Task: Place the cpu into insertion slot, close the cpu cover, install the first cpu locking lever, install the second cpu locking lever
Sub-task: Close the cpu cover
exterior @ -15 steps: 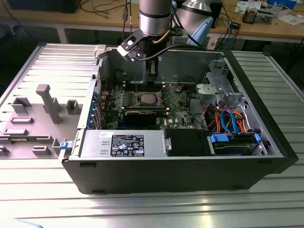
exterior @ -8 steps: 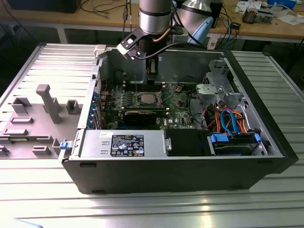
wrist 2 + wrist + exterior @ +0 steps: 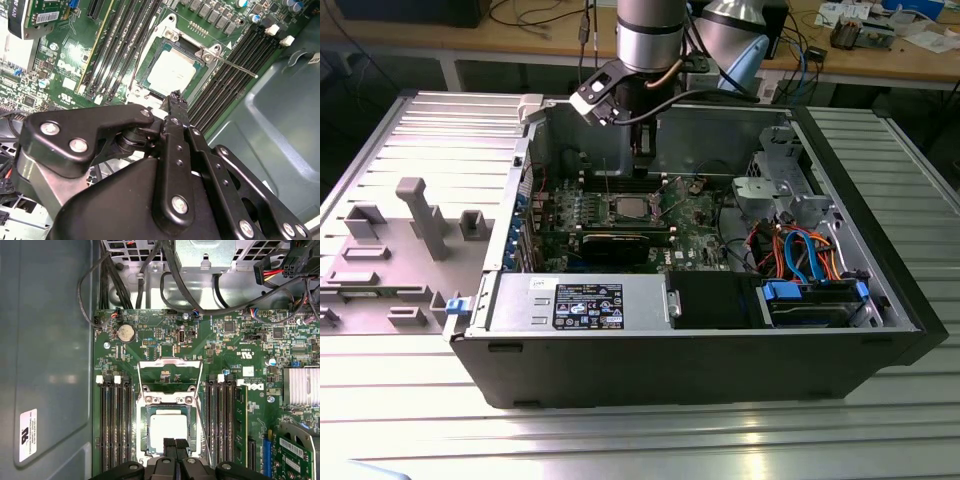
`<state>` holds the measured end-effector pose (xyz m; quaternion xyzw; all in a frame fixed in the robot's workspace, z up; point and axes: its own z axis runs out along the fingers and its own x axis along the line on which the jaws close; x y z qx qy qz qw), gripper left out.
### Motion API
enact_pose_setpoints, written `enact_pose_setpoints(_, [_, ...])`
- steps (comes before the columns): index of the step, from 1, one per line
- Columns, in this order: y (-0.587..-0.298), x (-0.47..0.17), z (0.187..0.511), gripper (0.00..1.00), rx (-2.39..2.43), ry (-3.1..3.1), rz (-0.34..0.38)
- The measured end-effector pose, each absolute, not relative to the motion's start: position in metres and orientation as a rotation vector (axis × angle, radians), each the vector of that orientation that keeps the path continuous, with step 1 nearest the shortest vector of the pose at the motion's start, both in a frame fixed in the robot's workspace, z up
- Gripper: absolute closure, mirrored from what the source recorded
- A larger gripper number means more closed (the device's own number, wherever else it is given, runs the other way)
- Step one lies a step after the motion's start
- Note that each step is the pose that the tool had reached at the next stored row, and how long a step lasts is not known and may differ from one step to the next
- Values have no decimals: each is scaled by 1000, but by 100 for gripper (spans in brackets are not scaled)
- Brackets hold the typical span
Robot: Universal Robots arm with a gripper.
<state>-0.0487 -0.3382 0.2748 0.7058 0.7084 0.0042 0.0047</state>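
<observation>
First wrist view: the pincer (image 3: 175,446), tips pressed together and empty, hovers at the near rim of the slot (image 3: 145,432). The cpu (image 3: 169,432), a flat dull-grey square, sits in the slot just ahead. Beyond it the cover (image 3: 170,362), a thin silver frame, stands open. I judge that closing it is the step in hand, and it needs tipping down flat.

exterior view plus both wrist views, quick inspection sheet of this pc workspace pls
surface: ribbed metal table carrying the open computer case
job's things: cpu seated in the socket; cover raised open; a lever sticking out unlatched
clutter: grey plastic fixtures on the table at the exterior view's left
grippers: gripper fingers shut, holding nothing, close by the cpu's edge
cables: orange and blue cables inside the case
surroundings: workbench behind, with small items on it
</observation>
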Motion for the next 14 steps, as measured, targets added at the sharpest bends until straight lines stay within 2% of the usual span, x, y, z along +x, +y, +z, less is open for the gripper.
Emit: enact_pose_setpoints(14, [-338, -49, 280, 89, 2211, 2219, 13])
